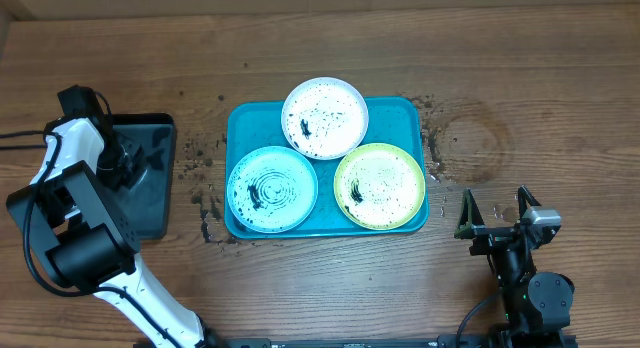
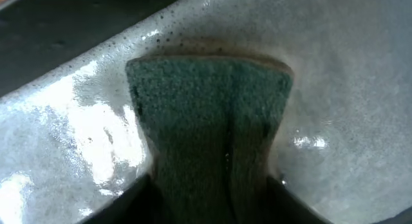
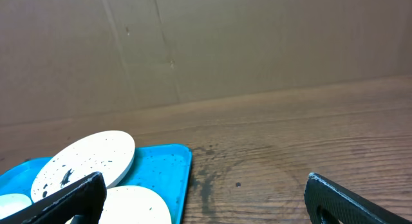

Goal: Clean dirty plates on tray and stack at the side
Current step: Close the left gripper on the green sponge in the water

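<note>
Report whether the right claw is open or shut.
Open. The right claw's two black fingers sit far apart in the wrist view, with bare brown wooden table between them and nothing gripped.

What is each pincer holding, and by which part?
The left pincer grips a green rectangular scouring sponge by its near end; right pincer is open, empty.

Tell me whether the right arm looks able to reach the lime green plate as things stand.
Probably yes. The right claw stands open over bare table just right of the tray, and the lime green plate lies at that end of it, with nothing between them.
</note>
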You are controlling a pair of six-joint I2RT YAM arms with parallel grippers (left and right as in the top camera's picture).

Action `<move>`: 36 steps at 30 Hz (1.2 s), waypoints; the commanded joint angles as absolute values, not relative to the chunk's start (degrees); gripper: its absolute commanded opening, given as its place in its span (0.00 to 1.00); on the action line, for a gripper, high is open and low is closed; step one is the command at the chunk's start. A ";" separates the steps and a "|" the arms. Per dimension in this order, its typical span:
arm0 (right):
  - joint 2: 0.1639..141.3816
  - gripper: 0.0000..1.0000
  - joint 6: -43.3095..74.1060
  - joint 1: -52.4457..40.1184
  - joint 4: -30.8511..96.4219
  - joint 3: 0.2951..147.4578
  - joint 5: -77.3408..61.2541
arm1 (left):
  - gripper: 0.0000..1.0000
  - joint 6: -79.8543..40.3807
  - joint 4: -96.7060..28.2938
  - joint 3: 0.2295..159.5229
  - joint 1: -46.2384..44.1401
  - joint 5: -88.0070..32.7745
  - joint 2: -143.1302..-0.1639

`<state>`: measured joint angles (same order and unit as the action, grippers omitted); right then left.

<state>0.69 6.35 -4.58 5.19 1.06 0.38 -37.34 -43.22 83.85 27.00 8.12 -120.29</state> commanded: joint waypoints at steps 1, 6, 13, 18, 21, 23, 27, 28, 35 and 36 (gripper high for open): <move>0.16 1.00 6.11 -4.36 4.84 0.45 0.32 | 0.27 -36.07 -43.38 84.58 26.98 8.97 -122.10; 0.16 1.00 6.11 -4.36 4.84 0.45 0.32 | 0.04 -32.08 -43.20 84.62 26.98 9.56 -122.10; 0.16 1.00 6.11 -4.36 4.84 0.45 0.32 | 1.00 -31.68 -40.38 84.60 27.05 9.89 -122.10; 0.16 1.00 6.13 -4.36 4.84 0.45 0.34 | 1.00 -31.66 -37.52 84.60 27.05 14.33 -122.13; 0.16 1.00 6.13 -4.36 4.84 0.45 0.34 | 1.00 -31.68 -36.93 84.60 27.05 14.59 -122.13; 0.16 1.00 6.13 -4.36 4.84 0.45 0.32 | 0.84 -31.68 -36.97 84.60 27.05 14.59 -122.13; 0.16 1.00 6.11 -4.36 4.84 0.45 0.32 | 0.04 -31.66 -37.95 84.60 27.05 14.57 -122.13; 0.16 1.00 6.11 -4.36 4.84 0.45 0.34 | 0.04 -31.68 -38.39 84.60 27.03 14.57 -122.13; 0.16 1.00 6.11 -4.36 4.84 0.45 0.32 | 0.98 -31.68 -43.16 84.60 26.98 10.24 -122.13; 0.16 1.00 6.13 -4.36 4.84 0.45 0.34 | 1.00 -31.68 -44.01 84.60 26.98 8.69 -122.13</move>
<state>0.69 6.35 -4.58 5.17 1.06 0.36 -31.99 -41.50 84.20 27.05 13.04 -120.99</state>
